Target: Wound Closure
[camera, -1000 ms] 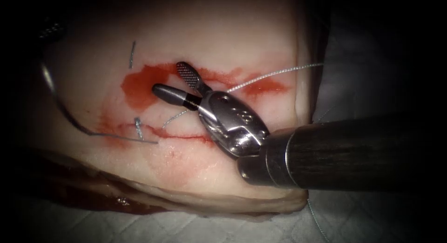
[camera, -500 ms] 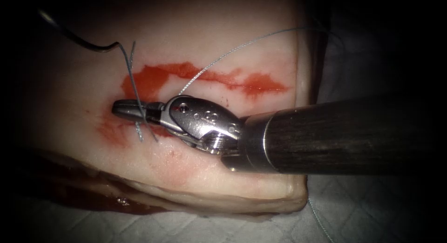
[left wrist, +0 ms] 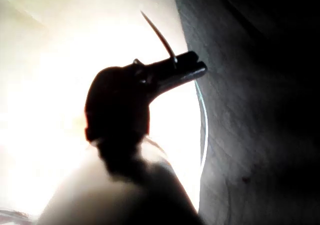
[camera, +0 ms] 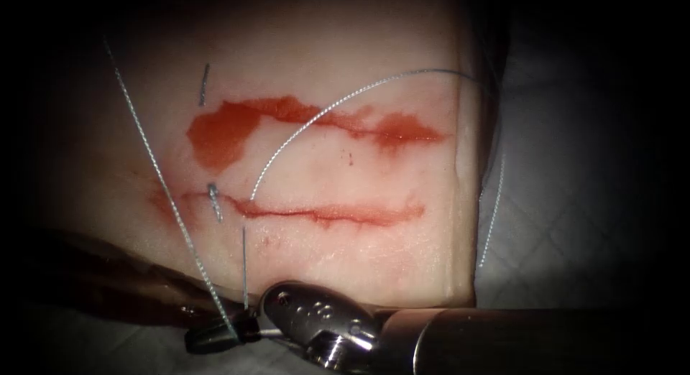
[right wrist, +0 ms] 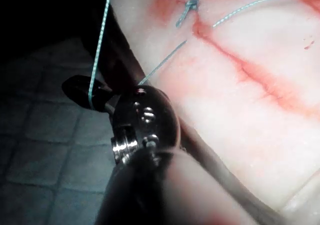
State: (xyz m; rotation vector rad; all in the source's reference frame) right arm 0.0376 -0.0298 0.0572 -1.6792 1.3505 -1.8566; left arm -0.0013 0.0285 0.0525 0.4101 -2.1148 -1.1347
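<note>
Grey cloth [camera: 568, 224] is lying under the tissue [camera: 345, 253]. The right tool [camera: 215, 337], off the near edge, is gripping thread [camera: 162, 181] in closed jaws. The left tool [left wrist: 187, 70] is clamping the needle [left wrist: 159, 35] near one end, clear of the tissue. The cut [camera: 323, 213] is lying open, red fluid [camera: 223, 131] behind it. No legible writing.

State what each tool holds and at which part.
Right tool: shut on the thread, mid-strand, below the tissue. Left tool: shut on the needle, near one end.
</note>
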